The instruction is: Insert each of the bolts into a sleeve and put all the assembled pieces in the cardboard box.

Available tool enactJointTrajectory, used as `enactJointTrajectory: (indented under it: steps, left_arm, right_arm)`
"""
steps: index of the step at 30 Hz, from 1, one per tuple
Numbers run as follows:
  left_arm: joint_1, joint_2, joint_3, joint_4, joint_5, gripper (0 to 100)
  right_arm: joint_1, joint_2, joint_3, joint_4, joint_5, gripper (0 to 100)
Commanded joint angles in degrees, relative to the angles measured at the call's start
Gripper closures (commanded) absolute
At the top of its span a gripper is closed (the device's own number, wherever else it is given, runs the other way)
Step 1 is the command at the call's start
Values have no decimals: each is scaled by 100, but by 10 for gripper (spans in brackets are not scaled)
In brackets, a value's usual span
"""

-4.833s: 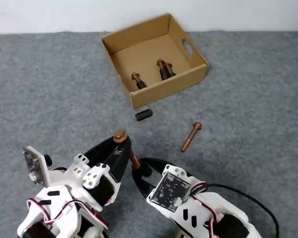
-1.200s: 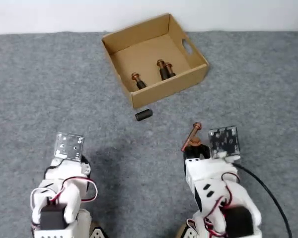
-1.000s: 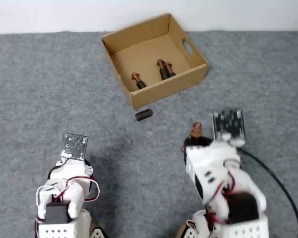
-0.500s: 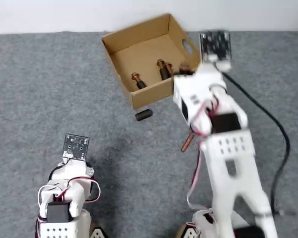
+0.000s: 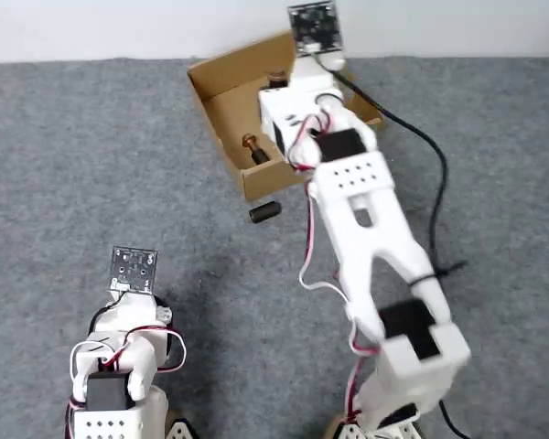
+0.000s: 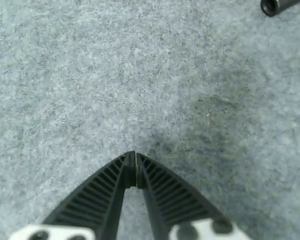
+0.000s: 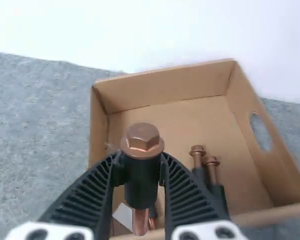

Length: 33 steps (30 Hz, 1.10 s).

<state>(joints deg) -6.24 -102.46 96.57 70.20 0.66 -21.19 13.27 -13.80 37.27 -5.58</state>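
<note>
One rigid, probably weighty bolt (image 7: 142,141) in its slick-looking sleeve (image 7: 140,187) is clamped mid-sleeve by the right gripper (image 7: 139,167) over the cardboard box (image 7: 165,87) at centre frame, left gripper (image 6: 135,164) closed on nothing.

My shells: white plastic links on the left arm (image 5: 119,375) and the right arm (image 5: 361,197), with black servo blocks set in.
My jaws: black, ribbed inside, on white screwed bases — left gripper (image 6: 135,161), right gripper (image 7: 138,162).
My wiring: red-and-white wires (image 5: 307,256); one black cable (image 5: 412,131).
My wrist boards: square, speckled — left board (image 5: 133,272), right board (image 5: 313,23).
</note>
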Motion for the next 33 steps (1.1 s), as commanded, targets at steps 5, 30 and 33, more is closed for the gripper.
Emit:
enactJointTrajectory:
  steps: [5, 30, 33]
  left_arm:
    - [9, -35, -13, -149, -70, 994]
    - [9, -9, -4, -273, -62, 994]
    - [9, -9, -4, -273, -62, 994]
  right_arm:
    - [-13, 1226, -1196, -40, 993, 989]
    - [-119, 769, -1204, 2659, 1099, 984]
    - [-198, 681, -1204, 3213, 993, 983]
